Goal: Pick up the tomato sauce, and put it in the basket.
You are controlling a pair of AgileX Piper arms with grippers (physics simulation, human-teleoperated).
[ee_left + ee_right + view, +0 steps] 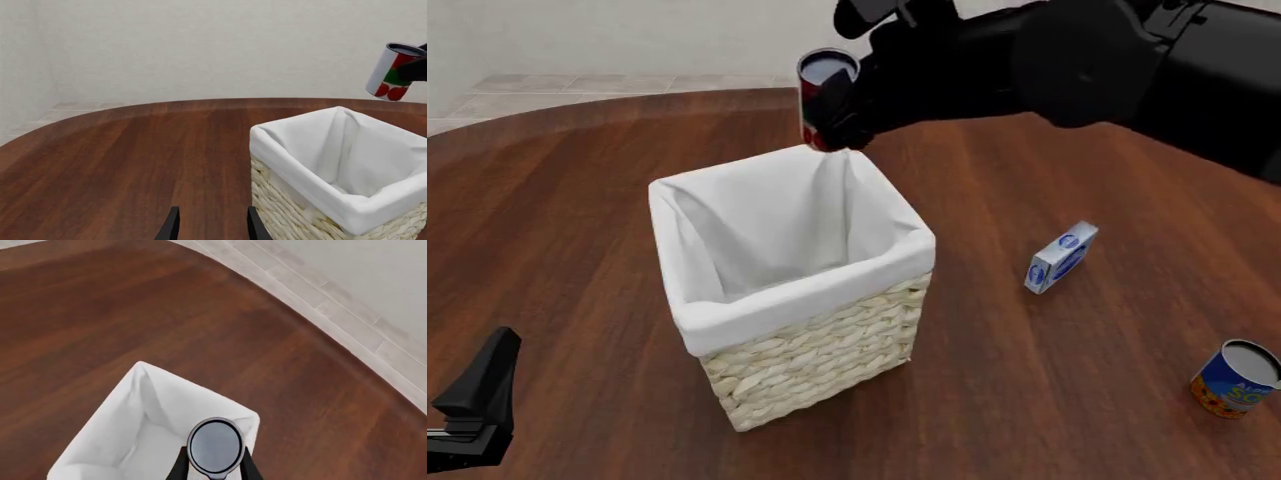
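Note:
The tomato sauce can (819,92), red label with a dark metallic top, hangs in my right gripper (843,105), which is shut on it. It is held above the far corner of the basket (814,340), a tall woven straw basket with a white liner. The can also shows in the right wrist view (214,445) between the fingers, over the basket's liner (127,440), and in the left wrist view (392,71) above the basket (293,210). My left gripper (210,225) is open and empty, low over the table beside the basket; it shows at the front left (474,405).
A blue-and-white box (1060,257) lies on the table to the right of the basket. A blue-and-orange can (1236,378) stands at the front right. The round wooden table's far edge (627,100) curves behind the basket.

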